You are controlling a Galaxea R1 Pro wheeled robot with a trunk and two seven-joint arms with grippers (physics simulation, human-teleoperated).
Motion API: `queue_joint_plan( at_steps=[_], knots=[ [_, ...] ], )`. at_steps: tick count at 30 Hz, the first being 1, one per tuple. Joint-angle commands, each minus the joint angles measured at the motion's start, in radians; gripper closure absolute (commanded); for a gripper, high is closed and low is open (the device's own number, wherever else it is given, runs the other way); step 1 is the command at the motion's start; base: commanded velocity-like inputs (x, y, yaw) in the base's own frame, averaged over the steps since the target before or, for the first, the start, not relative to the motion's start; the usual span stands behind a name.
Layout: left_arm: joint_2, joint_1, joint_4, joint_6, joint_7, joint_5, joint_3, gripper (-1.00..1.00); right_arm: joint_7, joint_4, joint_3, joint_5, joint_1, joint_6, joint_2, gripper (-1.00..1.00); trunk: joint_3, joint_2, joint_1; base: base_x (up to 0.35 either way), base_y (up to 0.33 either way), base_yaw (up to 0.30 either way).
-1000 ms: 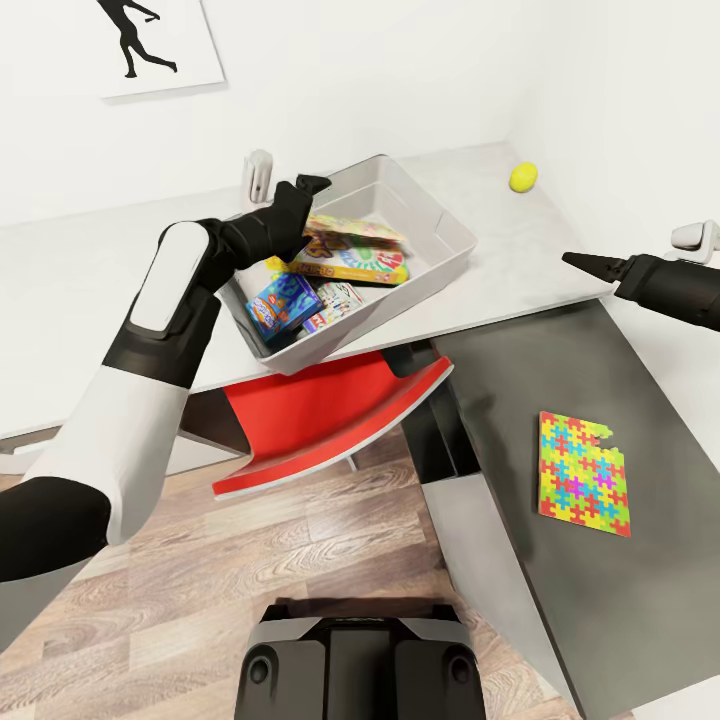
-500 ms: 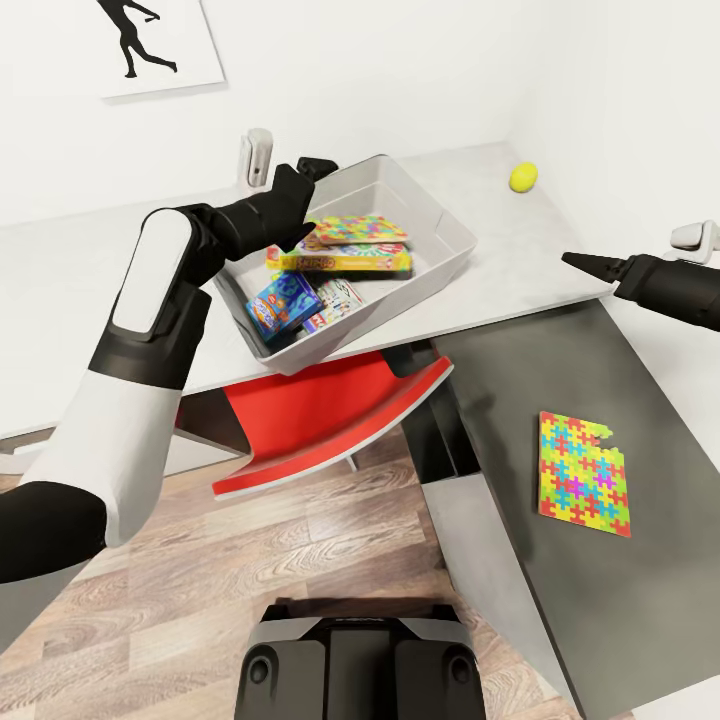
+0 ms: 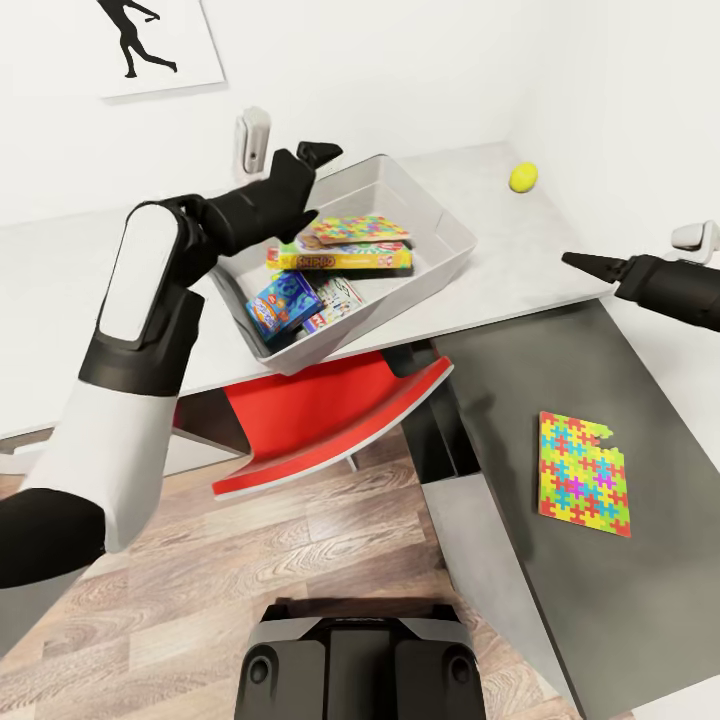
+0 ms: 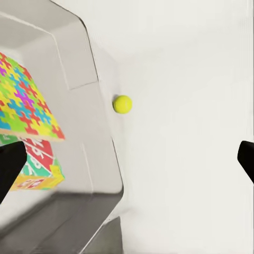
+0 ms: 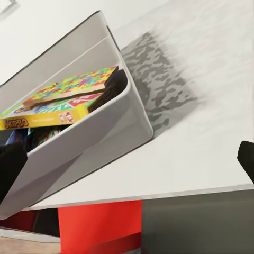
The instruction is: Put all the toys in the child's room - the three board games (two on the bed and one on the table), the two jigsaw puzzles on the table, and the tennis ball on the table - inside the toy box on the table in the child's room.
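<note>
The grey toy box (image 3: 445, 215) stands on the white table. In it a colourful jigsaw puzzle (image 3: 357, 229) lies flat on a yellow board game (image 3: 345, 259), beside two more game boxes (image 3: 284, 303). My left gripper (image 3: 312, 185) hovers open and empty over the box's far left rim. The left wrist view looks past the box wall (image 4: 100, 132) to the tennis ball (image 4: 122, 103). That yellow ball (image 3: 523, 177) rests at the table's far right. A second jigsaw puzzle (image 3: 583, 472) lies on the dark grey tabletop. My right gripper (image 3: 575, 260) is open, right of the box (image 5: 106, 132).
A red chair (image 3: 320, 420) is tucked under the white table in front of the box. The wall is close behind the table, with a poster (image 3: 150, 40) on it. My base (image 3: 360, 660) stands on the wooden floor.
My left gripper has let go of the jigsaw puzzle, which now lies flat on the board game in the box. The left arm has lifted up and back. The right arm has not moved.
</note>
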Motion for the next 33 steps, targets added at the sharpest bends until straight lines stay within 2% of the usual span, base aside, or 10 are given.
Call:
queue_joint_plan(
  at_steps=[1, 4, 6, 9, 12, 15, 19, 23, 26, 33],
  knots=[
    [0.001, 0.007, -0.028, 0.009, 0.018, 0.009, -0.001, -1.00, 0.010, 0.000, -0.001, -0.005, 0.004, 0.004, -0.002, -1.00, -0.001, -0.002, 0.001, 0.000, 0.000, 0.000],
    [0.000, 0.031, -0.118, 0.040, 0.063, 0.009, -0.003, -1.00, 0.011, 0.000, -0.004, -0.067, 0.047, 0.004, -0.016, -1.00, -0.001, -0.002, 0.001, 0.000, 0.000, 0.000],
    [0.000, 0.046, -0.165, 0.054, 0.093, 0.009, -0.006, -1.00, 0.011, 0.000, -0.008, -0.120, 0.081, 0.004, -0.038, -1.00, -0.001, -0.002, 0.001, 0.000, 0.000, 0.000],
    [-0.004, 0.061, -0.204, 0.073, 0.120, 0.009, -0.012, -1.00, 0.010, 0.000, -0.011, -0.187, 0.116, 0.004, -0.072, -1.00, -0.001, -0.002, 0.001, 0.000, 0.000, 0.000],
    [-0.013, 0.069, -0.224, 0.094, 0.133, 0.008, -0.027, -1.00, 0.010, 0.000, -0.014, -0.226, 0.143, 0.004, -0.095, -1.00, -0.001, -0.002, 0.001, 0.000, 0.000, 0.000],
    [-0.030, 0.073, -0.234, 0.107, 0.140, 0.009, -0.049, -1.00, 0.010, 0.000, -0.028, -0.245, 0.192, 0.004, -0.106, -1.00, -0.001, -0.002, 0.001, 0.000, 0.000, 0.000],
    [-0.056, 0.076, -0.241, 0.115, 0.144, 0.009, -0.076, -1.00, 0.010, 0.000, -0.071, -0.258, 0.266, 0.004, -0.112, -1.00, -0.001, -0.002, 0.001, 0.000, 0.000, -0.046],
    [-0.083, 0.077, -0.244, 0.117, 0.145, 0.009, -0.122, -1.00, 0.011, 0.001, -0.100, -0.263, 0.319, 0.004, -0.115, -1.00, 0.000, -0.002, 0.001, 0.000, 0.000, -0.163],
    [-0.100, 0.078, -0.245, 0.118, 0.145, 0.009, -0.156, -1.00, 0.011, 0.001, -0.115, -0.265, 0.346, 0.004, -0.116, -1.00, 0.001, -0.002, 0.001, 0.000, 0.000, -0.217],
    [-0.123, 0.075, -0.245, 0.120, 0.144, 0.011, -0.191, -1.00, 0.010, 0.001, -0.127, -0.266, 0.379, 0.004, -0.107, -1.00, 0.005, -0.002, 0.001, 0.000, 0.000, -0.242]
  ],
)
